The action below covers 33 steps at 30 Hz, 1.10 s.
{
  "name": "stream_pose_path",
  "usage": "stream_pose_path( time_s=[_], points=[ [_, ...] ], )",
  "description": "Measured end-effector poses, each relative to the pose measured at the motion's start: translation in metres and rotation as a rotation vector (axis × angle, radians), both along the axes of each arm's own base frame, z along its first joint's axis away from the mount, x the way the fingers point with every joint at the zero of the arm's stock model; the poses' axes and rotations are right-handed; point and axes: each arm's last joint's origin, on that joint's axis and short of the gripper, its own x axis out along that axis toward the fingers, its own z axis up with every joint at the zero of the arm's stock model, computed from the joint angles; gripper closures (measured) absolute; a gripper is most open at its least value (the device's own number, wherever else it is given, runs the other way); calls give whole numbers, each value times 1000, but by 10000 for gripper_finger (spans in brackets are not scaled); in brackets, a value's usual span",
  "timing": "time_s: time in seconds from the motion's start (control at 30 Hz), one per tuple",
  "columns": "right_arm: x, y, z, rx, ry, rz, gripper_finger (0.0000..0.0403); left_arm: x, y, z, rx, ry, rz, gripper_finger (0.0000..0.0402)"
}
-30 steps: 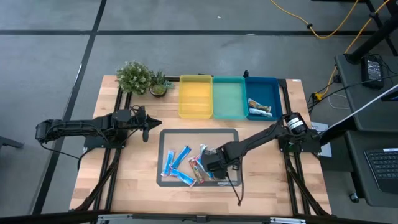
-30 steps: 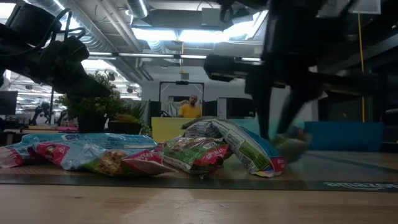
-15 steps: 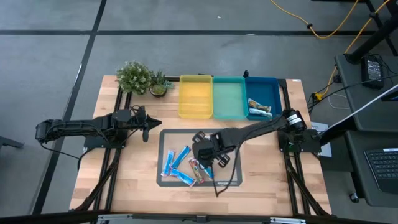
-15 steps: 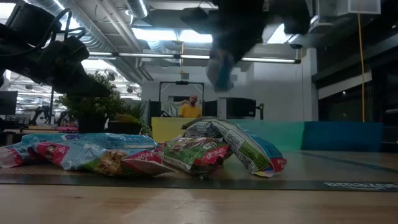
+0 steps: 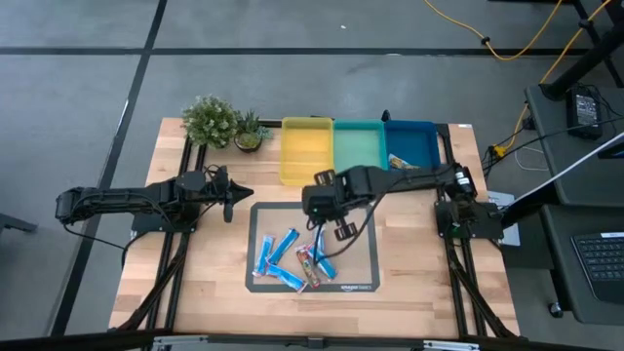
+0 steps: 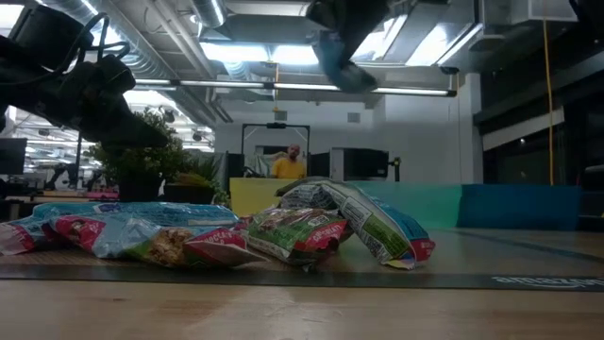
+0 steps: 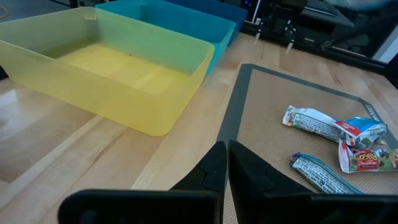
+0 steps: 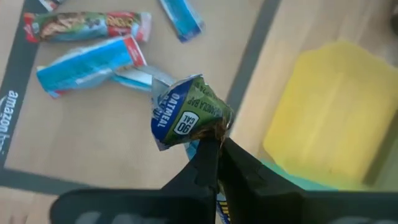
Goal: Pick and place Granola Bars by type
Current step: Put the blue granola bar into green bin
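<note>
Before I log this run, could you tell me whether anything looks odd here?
Nothing looks spilled or damaged. The foil-wrapped granola bars lie in a loose overlapping heap on the grey mat, and the right hand pinches one green-and-blue bar by its crumpled end.

Readable print is scarce: the granola bar (image 8: 186,112) pinched in the right gripper (image 8: 214,144) shows "OATMEAL" along its blue-and-green wrapper and a small white badge reading "90 CAL". Off at about nine o'clock from it, the dark border of the mat (image 8: 13,81) carries "amazon" in white, running along the edge. The wrappers lying on the mat have print too, but it's too small to read, and the same goes for the marks on the mat's border in the other views.
</note>
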Motion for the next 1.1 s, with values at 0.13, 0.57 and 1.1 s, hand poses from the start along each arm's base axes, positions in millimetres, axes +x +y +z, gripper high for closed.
stream_pose_path(
  time_s=[0.13,0.57,1.1],
  points=[
    [-6,-18,16,6,22,-59,385,0,0,0,0,0,0,391],
    [-37,-97,84,30,-135,-332,384,0,0,0,0,0,0,389],
    [-96,-194,114,73,-253,-742,384,0,0,0,0,-1,0,391]
  ],
)
